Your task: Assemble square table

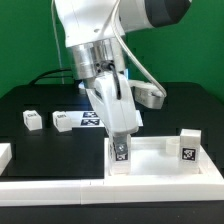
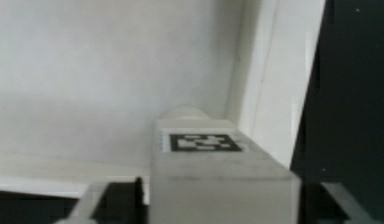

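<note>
The square table's white slab (image 1: 152,161) lies on the black table in front of the arm, and in the wrist view it fills the background (image 2: 100,80). One white tagged leg (image 1: 187,147) stands upright at the slab's corner on the exterior view's right. My gripper (image 1: 120,138) is opening around another tagged leg (image 1: 121,153), which stands upright at the slab's corner on the exterior view's left. In the wrist view this leg (image 2: 207,150) sits between my gripper's (image 2: 221,206) dark fingers (image 2: 118,200), tag facing the camera. Whether it sits in a socket is hidden.
Two loose white legs (image 1: 32,120) (image 1: 62,121) lie on the black table at the exterior view's left. The marker board (image 1: 90,120) lies behind the arm. Long white border rails (image 1: 60,186) run along the front and left edges.
</note>
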Robot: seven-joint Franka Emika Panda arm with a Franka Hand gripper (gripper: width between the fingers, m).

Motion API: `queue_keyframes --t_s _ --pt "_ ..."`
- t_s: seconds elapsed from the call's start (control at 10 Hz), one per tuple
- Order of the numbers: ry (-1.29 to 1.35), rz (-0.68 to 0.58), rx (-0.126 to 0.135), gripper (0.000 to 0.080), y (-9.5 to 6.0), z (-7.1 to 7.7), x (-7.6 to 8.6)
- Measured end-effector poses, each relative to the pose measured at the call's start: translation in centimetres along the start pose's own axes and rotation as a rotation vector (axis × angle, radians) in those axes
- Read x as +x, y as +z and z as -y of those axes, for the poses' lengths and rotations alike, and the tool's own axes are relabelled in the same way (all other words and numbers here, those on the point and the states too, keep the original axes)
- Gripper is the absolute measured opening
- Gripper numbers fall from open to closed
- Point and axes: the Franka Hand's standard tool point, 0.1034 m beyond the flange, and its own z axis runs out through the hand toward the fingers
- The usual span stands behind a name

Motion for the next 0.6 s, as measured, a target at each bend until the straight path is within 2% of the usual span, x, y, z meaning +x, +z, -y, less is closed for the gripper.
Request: queue_keyframes --t_s 0.1,0.2,0.3,0.6 --pt "-0.007 0.000 -0.001 0.0555 0.02 0.00 -0.03" --pt "-0.250 -0.022 -0.017 0.0621 -0.14 0.38 -0.25" --pt "-0.547 -0.036 -0.034 0.0641 -0.22 0.66 -0.52" --pt "-0.811 -0.033 -0.043 0.0648 -0.14 0.57 -0.47"
